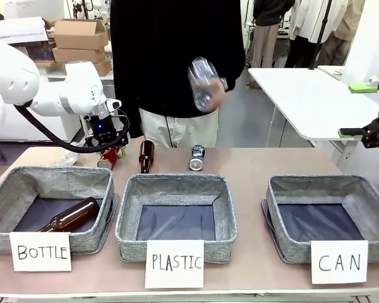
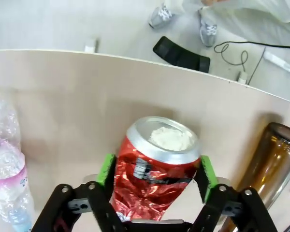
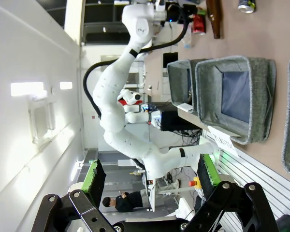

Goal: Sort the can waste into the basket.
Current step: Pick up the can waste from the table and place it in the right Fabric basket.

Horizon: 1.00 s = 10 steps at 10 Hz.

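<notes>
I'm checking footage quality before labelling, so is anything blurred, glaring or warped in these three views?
Front view: the clear bottle held by the person is motion-blurred. Left wrist view: the red can is crisp with glints on its metal; the table edge bows from the wide lens. Right wrist view: rolled sideways, bright wall washed out at left.

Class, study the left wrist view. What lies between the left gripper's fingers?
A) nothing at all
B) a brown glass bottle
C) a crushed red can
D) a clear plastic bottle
C: the crushed red can sits between the fingers of the left gripper, with the green pads against both its sides. The brown bottle and the clear plastic bottle lie outside the fingers, one on each side.
</notes>
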Tool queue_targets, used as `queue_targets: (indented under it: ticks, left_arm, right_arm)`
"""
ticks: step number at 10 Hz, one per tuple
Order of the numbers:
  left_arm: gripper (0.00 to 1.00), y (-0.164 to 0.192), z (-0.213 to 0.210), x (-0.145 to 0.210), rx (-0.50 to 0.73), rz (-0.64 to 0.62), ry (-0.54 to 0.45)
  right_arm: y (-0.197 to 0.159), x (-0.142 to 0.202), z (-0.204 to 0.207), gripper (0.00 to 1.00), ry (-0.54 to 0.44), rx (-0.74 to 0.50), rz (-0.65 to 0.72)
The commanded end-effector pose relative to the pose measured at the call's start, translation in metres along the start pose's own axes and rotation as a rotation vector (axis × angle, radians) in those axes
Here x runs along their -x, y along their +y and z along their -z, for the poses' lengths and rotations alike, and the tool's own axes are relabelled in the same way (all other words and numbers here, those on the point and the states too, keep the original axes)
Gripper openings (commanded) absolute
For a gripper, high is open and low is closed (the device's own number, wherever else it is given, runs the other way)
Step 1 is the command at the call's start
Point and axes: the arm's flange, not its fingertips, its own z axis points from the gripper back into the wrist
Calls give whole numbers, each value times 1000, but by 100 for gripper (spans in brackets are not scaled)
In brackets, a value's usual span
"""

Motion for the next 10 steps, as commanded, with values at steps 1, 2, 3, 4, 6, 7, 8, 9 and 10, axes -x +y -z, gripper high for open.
queue_targets:
  ticks: [1,2,3,4,6,7,8,9,10]
  left_arm:
    - [15,1,-2,0,-31,-25,-21]
    - [0,2,-2,1,-37,-25,-17]
    - [0,2,-1,1,-44,-22,-19]
    - [0,2,0,1,-42,-20,-23]
    - [0,2,-1,2,-36,-23,-21]
    - [0,3,-2,3,-34,-27,-20]
    - [0,4,-3,4,-23,-30,-19]
    - [0,5,-7,5,-6,-34,-17]
    - [0,7,-17,6,38,-48,-21]
  right_arm:
    - [2,-2,1,100,-3,-25,-26]
    - [2,-2,1,100,-3,-25,-26]
    - [2,-2,1,100,-3,-25,-26]
    - [2,-2,1,100,-3,-25,-26]
    - [2,-2,1,100,-3,-25,-26]
    - [2,-2,1,100,-3,-25,-26]
    - [2,-2,1,100,-3,-25,-26]
    - [2,-2,1,100,-3,-25,-26]
    - [2,-2,1,100,-3,-25,-26]
